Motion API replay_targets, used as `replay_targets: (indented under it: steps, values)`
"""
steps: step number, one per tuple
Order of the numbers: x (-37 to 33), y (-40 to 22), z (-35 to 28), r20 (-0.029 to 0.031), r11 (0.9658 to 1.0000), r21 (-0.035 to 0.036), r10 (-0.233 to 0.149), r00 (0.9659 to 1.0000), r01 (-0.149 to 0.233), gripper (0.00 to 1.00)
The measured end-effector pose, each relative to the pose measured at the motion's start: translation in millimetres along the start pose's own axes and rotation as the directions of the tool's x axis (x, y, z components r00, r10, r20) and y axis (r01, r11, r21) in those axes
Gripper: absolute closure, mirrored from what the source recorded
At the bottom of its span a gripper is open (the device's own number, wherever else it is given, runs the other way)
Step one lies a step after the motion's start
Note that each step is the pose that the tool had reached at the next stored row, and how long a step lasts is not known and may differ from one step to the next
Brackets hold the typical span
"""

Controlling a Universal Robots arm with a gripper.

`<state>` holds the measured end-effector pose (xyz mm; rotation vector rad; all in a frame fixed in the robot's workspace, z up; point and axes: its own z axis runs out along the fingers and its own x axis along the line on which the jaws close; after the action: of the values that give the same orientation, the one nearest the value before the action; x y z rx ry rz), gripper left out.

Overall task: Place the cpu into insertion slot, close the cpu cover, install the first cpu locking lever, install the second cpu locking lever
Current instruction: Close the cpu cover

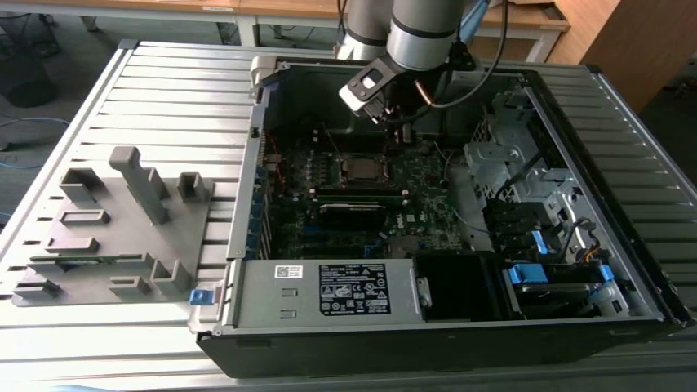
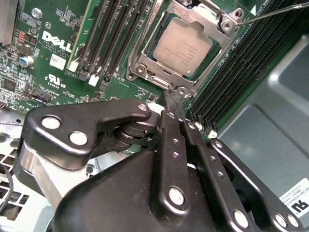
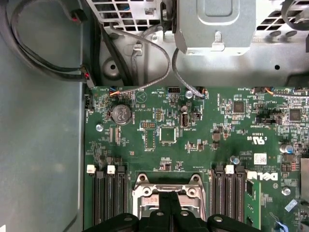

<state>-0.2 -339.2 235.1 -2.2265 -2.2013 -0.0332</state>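
The cpu, a dull silver square, lies in the insertion slot on the green motherboard. The silvery cpu cover lies flat around it as a frame, with the chip's top showing through its window. A thin metal locking lever runs away from the socket's far corner. A second wire lever lies along the socket edge nearest my fingers. My gripper hangs over that edge with its black fingers pressed together and nothing between them; the tips are at or just above the near lever.
Long black memory slots flank the socket on both sides. Cables and a metal drive cage stand beside the board inside the open case. The power supply sits at the case front. A grey fixture block lies at the exterior view's left.
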Motion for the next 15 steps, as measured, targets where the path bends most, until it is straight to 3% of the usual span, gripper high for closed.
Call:
replay_targets:
  steps: [12,15]
  values:
    - [0.0,-0.3,0.0,0.0000,1.0000,0.0000,0.000,1.0000,0.000,0.90]
    - [0.0,-0.3,0.2,-0.0002,1.0000,0.0066,0.000,1.0000,0.000,0.90]
